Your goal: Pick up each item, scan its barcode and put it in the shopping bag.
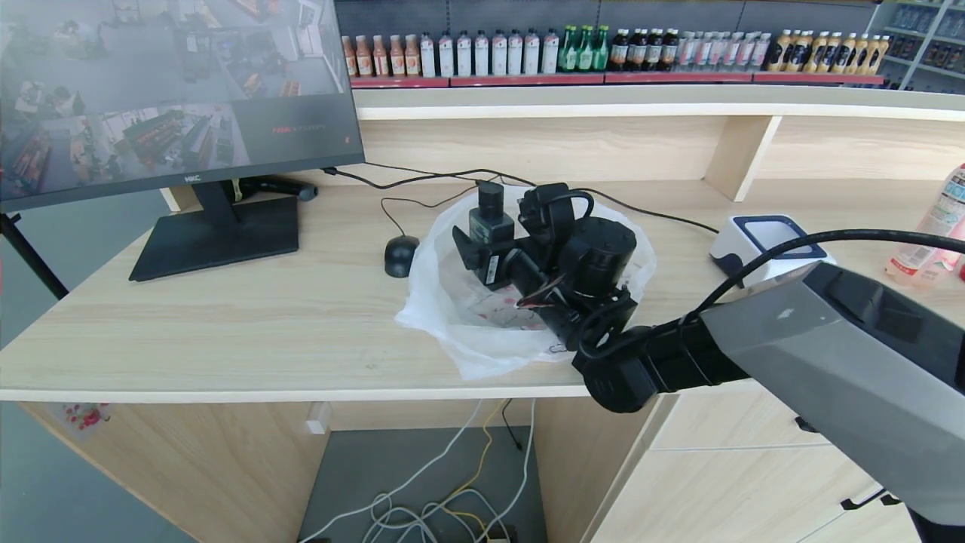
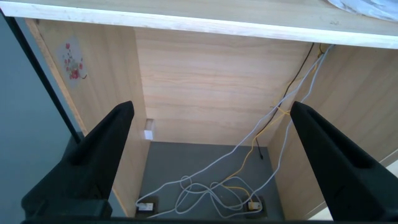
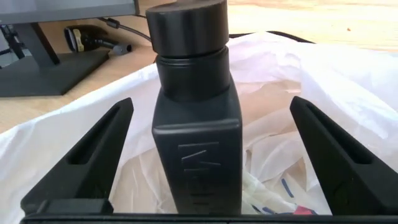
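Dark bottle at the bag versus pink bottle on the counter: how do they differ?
The dark bottle is black with a black cap; the pink bottle is pale pink, labelled. The dark bottle is in the mouth of the shopping bag, within the open right claw; the pink bottle stands on bare counter, nothing gripping it. Both stand roughly upright.

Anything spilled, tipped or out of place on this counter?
Nothing stands out. The dark bottle is upright at the white bag, between the right tool's open fingers; no spill or damage shows on the counter.
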Tool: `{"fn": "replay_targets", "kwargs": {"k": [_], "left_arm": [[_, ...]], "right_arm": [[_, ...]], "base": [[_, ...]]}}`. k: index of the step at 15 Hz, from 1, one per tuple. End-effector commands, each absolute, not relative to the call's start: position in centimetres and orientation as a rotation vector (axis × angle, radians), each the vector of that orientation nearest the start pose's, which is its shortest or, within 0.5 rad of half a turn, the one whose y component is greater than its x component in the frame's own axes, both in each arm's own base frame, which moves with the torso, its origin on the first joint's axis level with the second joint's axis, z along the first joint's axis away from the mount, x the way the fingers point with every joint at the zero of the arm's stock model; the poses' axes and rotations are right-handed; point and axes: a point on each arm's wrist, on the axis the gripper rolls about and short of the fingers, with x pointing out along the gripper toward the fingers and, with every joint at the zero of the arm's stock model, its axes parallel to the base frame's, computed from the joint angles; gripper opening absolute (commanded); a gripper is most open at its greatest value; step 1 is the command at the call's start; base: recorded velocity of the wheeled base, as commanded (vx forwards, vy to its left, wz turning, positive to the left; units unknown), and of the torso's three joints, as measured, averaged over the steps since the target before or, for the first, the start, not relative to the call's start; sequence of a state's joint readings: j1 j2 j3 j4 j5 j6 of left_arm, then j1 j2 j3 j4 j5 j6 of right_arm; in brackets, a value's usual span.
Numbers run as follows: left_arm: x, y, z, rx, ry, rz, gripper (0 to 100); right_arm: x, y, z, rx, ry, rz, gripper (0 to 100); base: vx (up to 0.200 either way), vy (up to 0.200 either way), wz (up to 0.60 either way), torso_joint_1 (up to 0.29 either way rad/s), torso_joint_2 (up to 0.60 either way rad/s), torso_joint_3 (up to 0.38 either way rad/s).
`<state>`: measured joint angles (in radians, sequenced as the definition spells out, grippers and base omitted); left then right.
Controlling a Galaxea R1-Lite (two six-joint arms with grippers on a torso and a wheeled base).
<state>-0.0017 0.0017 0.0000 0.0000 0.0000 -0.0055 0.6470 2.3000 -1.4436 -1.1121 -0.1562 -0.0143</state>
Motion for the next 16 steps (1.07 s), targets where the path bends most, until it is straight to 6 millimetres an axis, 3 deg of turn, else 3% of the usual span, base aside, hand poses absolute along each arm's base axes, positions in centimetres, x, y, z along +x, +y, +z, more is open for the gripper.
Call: {"fn": "replay_targets", "kwargs": {"k": [1,5,10,11,16], "left_arm": [[-2.3,0.0,7.6,-0.006,0.002,-0.002,100],[-2.3,0.0,7.6,-0.006,0.002,-0.002,100],[-2.3,0.0,7.6,-0.006,0.002,-0.002,100],[-2.3,0.0,7.6,-0.006,0.002,-0.002,100],[-2.3,0.0,7.6,-0.006,0.002,-0.002,100]], "right_arm": [[36.2,27.3,18.7,0.100,-0.271,0.490,100],[35.1,26.6,18.2,0.103,-0.266,0.497,100],[31.8,24.1,18.2,0.113,-0.292,0.491,100],[30.3,23.2,18.1,0.117,-0.294,0.504,100],[27.1,21.3,16.5,0.119,-0.303,0.590,100]], "base": [[0.000,0.000,0.00,0.000,0.00,0.000],[0.000,0.000,0.00,0.000,0.00,0.000],[0.000,0.000,0.00,0.000,0.00,0.000],[0.000,0.000,0.00,0.000,0.00,0.000],[0.000,0.000,0.00,0.000,0.00,0.000]]}}
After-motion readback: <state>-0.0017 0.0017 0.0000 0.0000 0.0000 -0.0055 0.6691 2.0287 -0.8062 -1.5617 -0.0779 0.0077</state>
